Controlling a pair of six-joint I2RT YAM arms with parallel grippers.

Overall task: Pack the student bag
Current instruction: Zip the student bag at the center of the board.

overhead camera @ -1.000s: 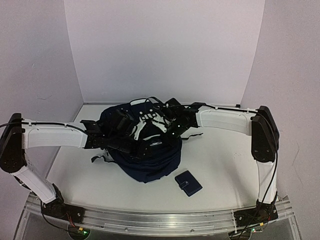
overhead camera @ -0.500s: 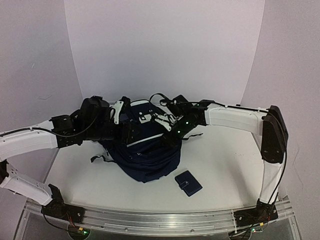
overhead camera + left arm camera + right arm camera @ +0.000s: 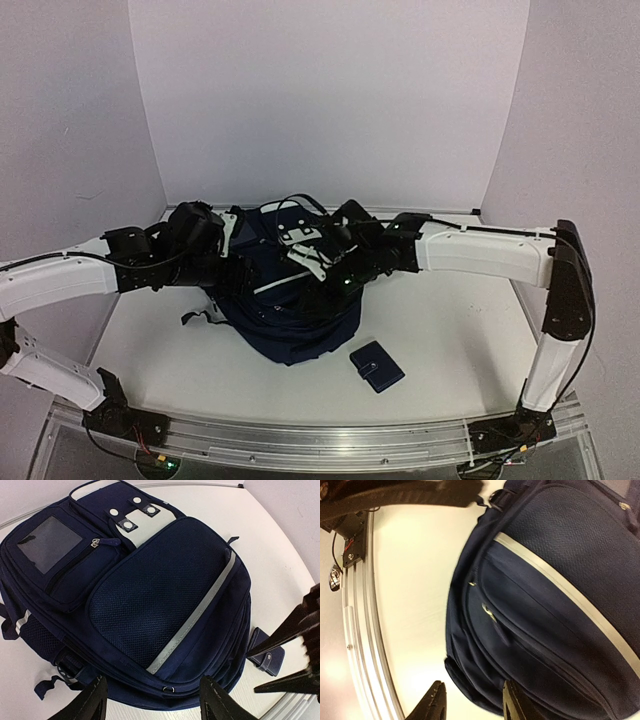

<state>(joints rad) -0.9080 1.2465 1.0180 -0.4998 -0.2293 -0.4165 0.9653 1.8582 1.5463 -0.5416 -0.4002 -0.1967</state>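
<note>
The student bag (image 3: 300, 318) lies flat in the middle of the table, navy with a grey stripe and a white dotted patch toward the back. Its zips look closed, with a small ring pull (image 3: 168, 689) on its near seam. My left gripper (image 3: 240, 255) hovers over the bag's left side. In the left wrist view the left gripper (image 3: 156, 702) is open and holds nothing, with the bag (image 3: 165, 590) below it. My right gripper (image 3: 312, 268) hangs over the bag's middle. In the right wrist view the right gripper (image 3: 474, 702) is open above a corner of the bag (image 3: 545, 605) and grips nothing.
A small navy wallet (image 3: 377, 366) lies on the table just right of the bag's near end, also visible as the wallet (image 3: 264, 652) in the left wrist view. The metal rail (image 3: 360, 605) runs along the table's near edge. White walls close in at the back and sides.
Both grippers have opened and come up off the bag's top. The left arm rose and pulled back to the left. The right arm reached further left over the bag.
</note>
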